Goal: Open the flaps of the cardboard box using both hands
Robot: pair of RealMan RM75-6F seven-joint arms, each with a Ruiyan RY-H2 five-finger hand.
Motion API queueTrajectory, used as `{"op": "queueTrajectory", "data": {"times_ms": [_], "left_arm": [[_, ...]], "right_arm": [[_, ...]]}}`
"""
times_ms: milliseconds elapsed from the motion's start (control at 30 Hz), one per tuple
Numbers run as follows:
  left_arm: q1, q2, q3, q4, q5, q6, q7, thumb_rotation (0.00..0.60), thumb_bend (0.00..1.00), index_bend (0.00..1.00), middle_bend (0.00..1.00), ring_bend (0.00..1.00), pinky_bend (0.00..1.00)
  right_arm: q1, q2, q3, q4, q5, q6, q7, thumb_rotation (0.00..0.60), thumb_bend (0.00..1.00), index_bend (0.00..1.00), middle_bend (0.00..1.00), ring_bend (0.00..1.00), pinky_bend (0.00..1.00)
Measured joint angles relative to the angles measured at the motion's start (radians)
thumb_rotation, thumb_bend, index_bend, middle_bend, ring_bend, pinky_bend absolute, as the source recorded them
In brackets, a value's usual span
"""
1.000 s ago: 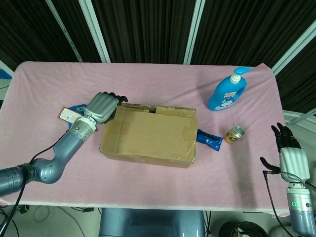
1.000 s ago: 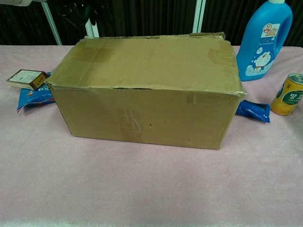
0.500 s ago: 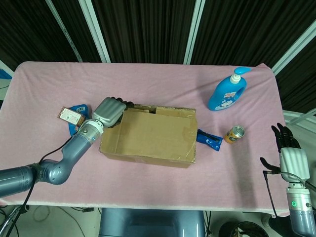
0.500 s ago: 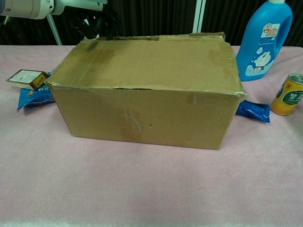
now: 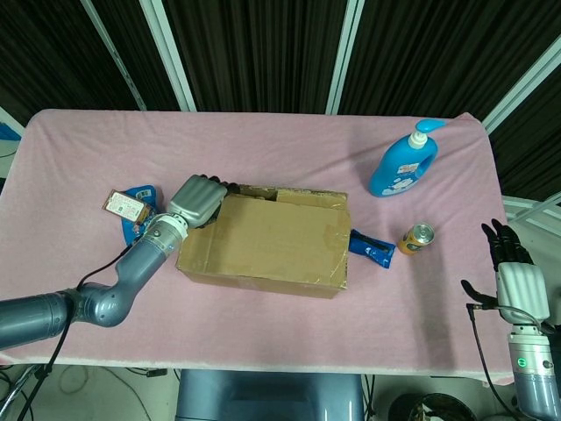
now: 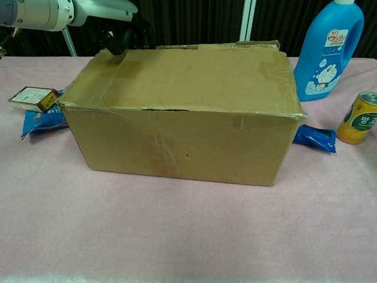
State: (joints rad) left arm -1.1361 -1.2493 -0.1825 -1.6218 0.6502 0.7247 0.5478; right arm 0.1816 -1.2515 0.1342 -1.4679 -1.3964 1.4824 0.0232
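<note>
- Two hands, one working: the left hand (image 5: 198, 200) has crept onto the far-left corner of the brown cardboard box (image 5: 267, 241) — fingers curled over its edge.
- Right hand (image 5: 517, 274) idles spread, well right of it — flaps not yet lifted.

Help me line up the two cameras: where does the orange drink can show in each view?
Head view: the orange can stands right of centre, on the pink cloth.
Chest view: the orange can is at the right edge, mid-height.
Shared landmark: the blue pump bottle stands just behind it in both.
</note>
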Motion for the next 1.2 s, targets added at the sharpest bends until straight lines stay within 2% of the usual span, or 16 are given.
{"op": "queueTrajectory", "data": {"times_ms": [200,367,833,1200], "left_arm": [[-0.004,0.011,-0.004,-0.022,-0.001,0.013,-0.021,0.6,1.0,0.32,0.49,0.4,0.53],[0.002,0.035,-0.025,-0.063,0.01,0.023,-0.062,0.6,1.0,0.33,0.51,0.43,0.57],[0.045,0.203,-0.103,-0.288,0.025,0.015,-0.222,0.6,1.0,0.33,0.51,0.44,0.58],[0.11,0.335,-0.147,-0.492,0.115,0.005,-0.334,0.6,1.0,0.33,0.51,0.44,0.58]], "right_arm": [[-0.002,-0.001,0.004,0.0,0.001,-0.002,0.004,0.6,0.26,0.0,0.0,0.0,0.23],[-0.003,-0.002,0.005,0.001,-0.004,0.0,0.002,0.6,0.26,0.0,0.0,0.0,0.23],[-0.007,-0.005,0.009,0.003,-0.013,0.002,0.004,0.6,0.26,0.0,0.0,0.0,0.23],[-0.009,-0.007,0.011,0.003,-0.016,0.001,0.005,0.6,0.26,0.0,0.0,0.0,0.23]]}}
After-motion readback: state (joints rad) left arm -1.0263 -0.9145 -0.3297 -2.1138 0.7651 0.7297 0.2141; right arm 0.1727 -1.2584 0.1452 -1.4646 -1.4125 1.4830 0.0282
